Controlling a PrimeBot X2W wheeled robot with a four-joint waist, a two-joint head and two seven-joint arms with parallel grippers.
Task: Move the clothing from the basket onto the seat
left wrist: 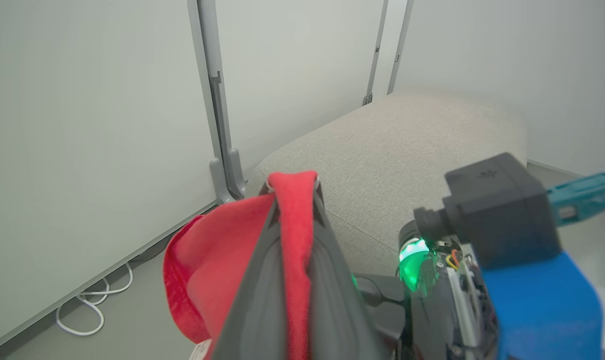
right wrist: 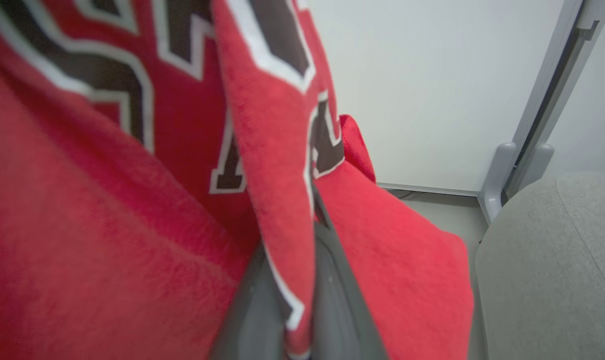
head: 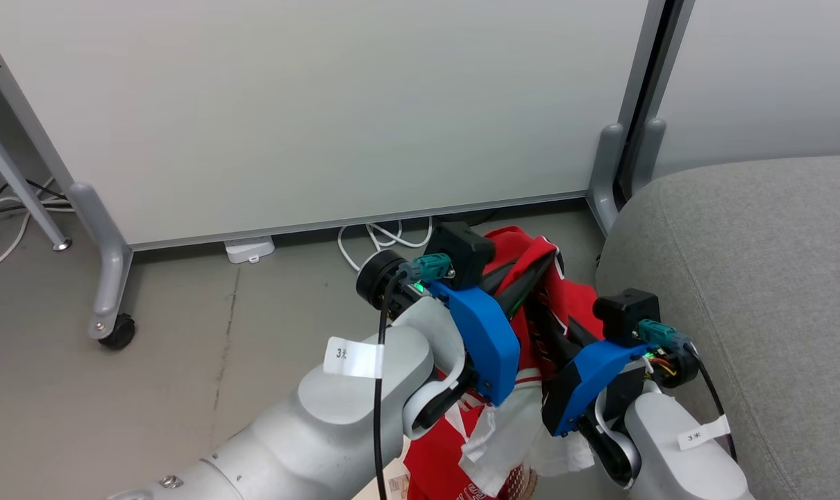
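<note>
Head view: clothing [head: 578, 300] is gripped by left end effector [left wrist: 292, 190] and right end effector [right wrist: 302, 260] beside the seat [head: 753, 278]; carrying it rightward over the seat is judged next.

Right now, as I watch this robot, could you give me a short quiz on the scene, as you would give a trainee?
1. True or false: the left end effector and the right end effector are each shut on the clothing.
2. The seat lies to the robot's: A) left B) right C) rear.
3. Fill in: the clothing's main colour is ____.
Key: 1 true; 2 B; 3 red.
</note>
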